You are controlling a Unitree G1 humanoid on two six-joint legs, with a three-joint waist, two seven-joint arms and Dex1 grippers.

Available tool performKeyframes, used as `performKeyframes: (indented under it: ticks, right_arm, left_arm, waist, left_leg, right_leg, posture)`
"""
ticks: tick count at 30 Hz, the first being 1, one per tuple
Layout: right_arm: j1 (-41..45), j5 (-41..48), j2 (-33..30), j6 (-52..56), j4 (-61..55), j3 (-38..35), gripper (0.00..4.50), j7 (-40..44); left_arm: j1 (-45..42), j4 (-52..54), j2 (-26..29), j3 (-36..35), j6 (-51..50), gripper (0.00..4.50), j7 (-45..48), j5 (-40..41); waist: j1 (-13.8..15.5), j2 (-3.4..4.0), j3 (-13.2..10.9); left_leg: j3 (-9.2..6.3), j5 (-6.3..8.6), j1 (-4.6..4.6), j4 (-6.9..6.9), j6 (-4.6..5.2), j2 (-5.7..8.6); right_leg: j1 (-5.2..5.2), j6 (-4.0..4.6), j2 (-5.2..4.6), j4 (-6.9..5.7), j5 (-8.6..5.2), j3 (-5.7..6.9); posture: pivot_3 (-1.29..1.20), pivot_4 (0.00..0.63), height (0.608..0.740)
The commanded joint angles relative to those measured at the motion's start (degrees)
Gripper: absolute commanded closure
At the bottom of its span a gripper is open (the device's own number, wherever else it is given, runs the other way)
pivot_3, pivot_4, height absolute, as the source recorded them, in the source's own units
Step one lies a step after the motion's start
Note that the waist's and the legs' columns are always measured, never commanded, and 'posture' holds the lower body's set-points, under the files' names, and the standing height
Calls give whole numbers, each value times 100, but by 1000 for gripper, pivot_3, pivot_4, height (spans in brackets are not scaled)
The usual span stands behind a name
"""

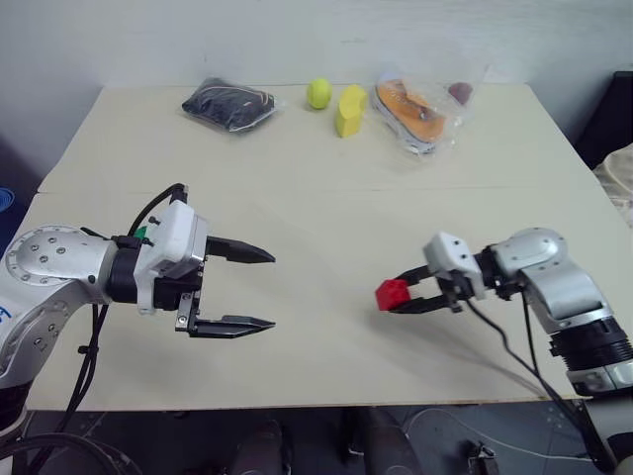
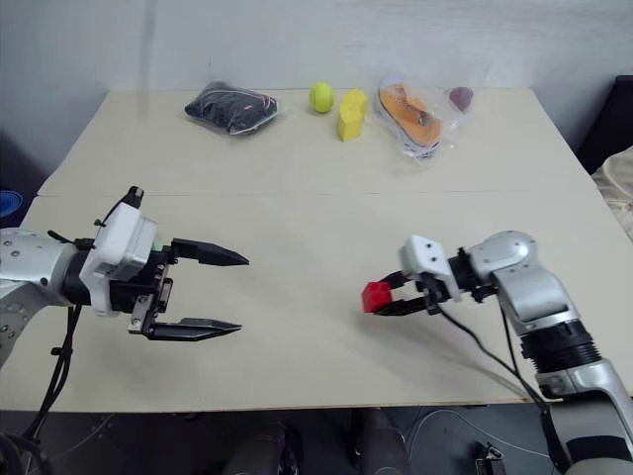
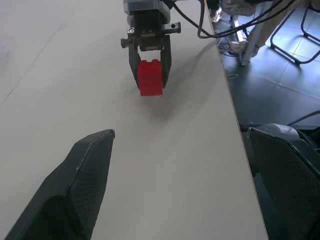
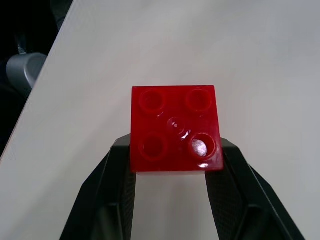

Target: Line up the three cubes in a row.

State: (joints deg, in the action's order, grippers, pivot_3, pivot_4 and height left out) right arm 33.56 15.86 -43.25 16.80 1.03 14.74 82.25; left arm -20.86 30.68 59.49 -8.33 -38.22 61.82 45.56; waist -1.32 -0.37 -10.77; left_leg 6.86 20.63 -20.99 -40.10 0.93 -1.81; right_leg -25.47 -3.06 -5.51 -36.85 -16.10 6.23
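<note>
The right end effector (image 1: 404, 298) is closed on the red cube (image 1: 392, 294), gripping it by two opposite sides with the studs facing up, low over the bare middle of the worktop (image 1: 316, 198). The left end effector (image 1: 249, 289) hangs near, its fingers spread wide and holding nothing. I judge the step in hand is placing the first cube. The next move calls for setting it flat where room is left on both sides; the other two cubes I cannot find.
</note>
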Motion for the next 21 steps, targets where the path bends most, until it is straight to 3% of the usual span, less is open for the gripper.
performKeyframes:
  ticks: [1, 14, 21]
  right_arm:
    - [-94, -314, 142, 628, -566, 155, 2988, -691]
    - [-292, -664, 408, 849, -562, 363, 2988, -1329]
    - [-320, -631, 476, 827, -446, 338, 544, -1358]
  left_arm:
    - [-13, 91, -32, 43, 151, 0, 31, -146]
    - [36, -58, -233, 192, 376, 0, 66, -421]
    - [188, -27, -311, 41, 347, 0, -36, -433]
  waist:
    - [28, 0, 0]
    - [117, -1, 0]
    - [115, -1, 1]
  left_leg:
    - [-1, 0, -1, 0, 0, 0]
    - [0, -1, -4, -3, 3, 3]
    - [0, -1, -4, -3, 4, 3]
  right_leg:
    - [0, 0, 0, 0, 0, 1]
    - [-1, 0, 5, 1, 0, 2]
    - [-1, 0, 5, 1, 0, 2]
  posture:
    - [0, 150, 740]
    - [0, 150, 740]
    - [0, 150, 740]
